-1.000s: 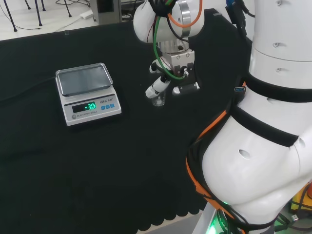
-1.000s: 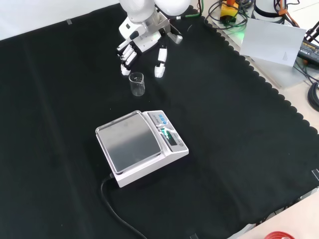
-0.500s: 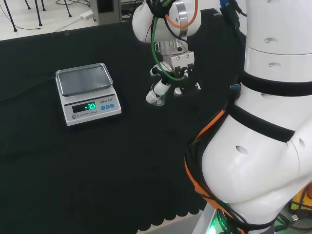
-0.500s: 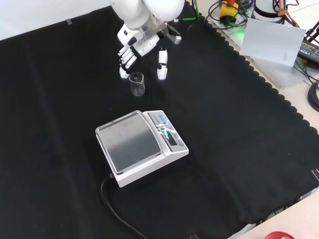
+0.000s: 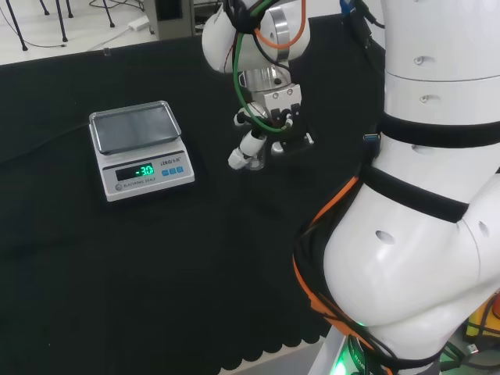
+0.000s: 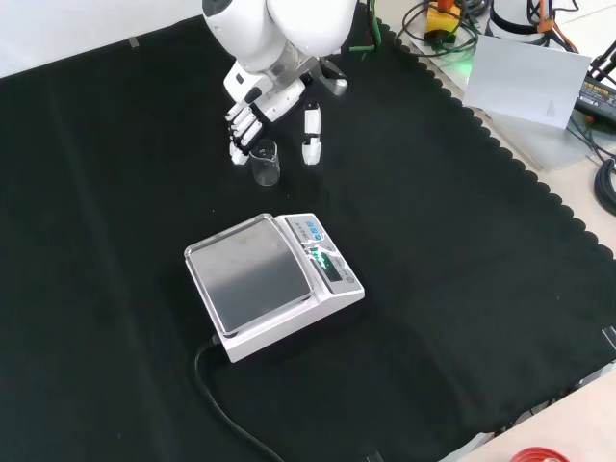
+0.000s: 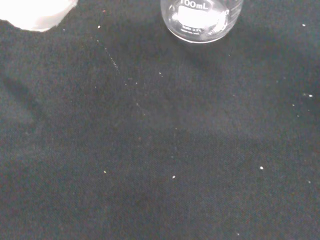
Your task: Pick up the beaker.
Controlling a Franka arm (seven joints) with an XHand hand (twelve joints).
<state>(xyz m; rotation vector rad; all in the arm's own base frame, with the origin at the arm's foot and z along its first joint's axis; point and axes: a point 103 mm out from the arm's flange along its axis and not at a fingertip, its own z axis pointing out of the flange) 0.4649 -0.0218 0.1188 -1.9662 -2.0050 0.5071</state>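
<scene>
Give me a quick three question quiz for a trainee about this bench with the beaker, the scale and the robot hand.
1. True or false: the beaker stands on the scale.
2. In the front view, the robot hand is: A) shut on the beaker, B) open beside it, C) on the scale pan.
3. Fill in: the beaker stands on the black ____.

Key: 1 false; 2 B; 3 cloth.
</scene>
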